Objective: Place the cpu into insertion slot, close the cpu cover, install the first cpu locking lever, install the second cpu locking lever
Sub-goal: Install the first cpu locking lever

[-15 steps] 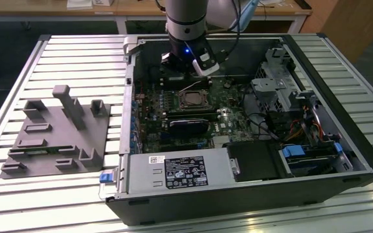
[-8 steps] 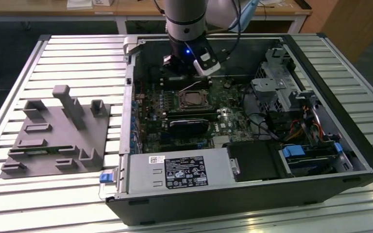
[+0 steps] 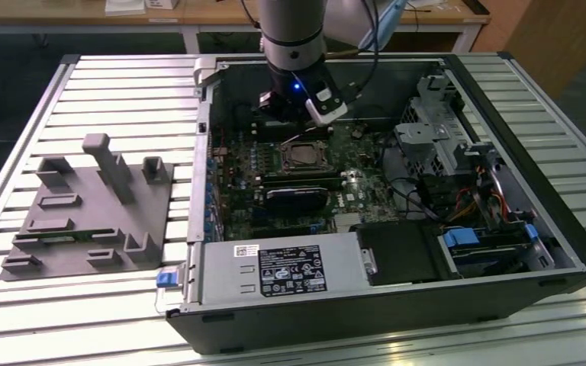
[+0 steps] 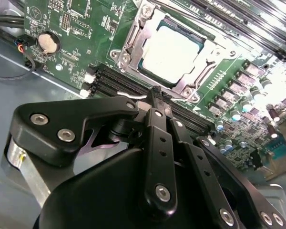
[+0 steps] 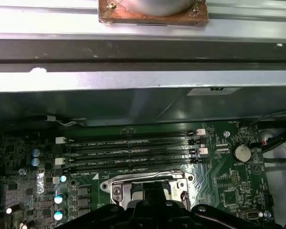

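The cpu (image 4: pixel 174 50), a square chip with a silvery top, lies flat in the insertion slot (image 4: pixel 144 64) on the green board. The cpu cover (image 4: pixel 207 53), a silvery frame plate, lies down flat around it with the chip showing through its window. My black gripper (image 4: pixel 155 91) hangs just beside the socket, over the long memory slots, with its fingers drawn together and nothing between them. A thin silvery lever rod (image 4: pixel 133 97) runs next to the fingertips; contact cannot be judged. In the exterior view the gripper (image 3: pixel 298 131) hovers just behind the socket (image 3: pixel 302 158).
The open computer case (image 3: pixel 204 152) lies on a slatted metal table. Memory slots (image 5: pixel 133 152) run between the socket and the case wall. A drive cage (image 3: pixel 430 130), cables and a power supply (image 3: pixel 272 271) crowd the case. A grey fixture block (image 3: pixel 89 213) sits at the exterior view's left.
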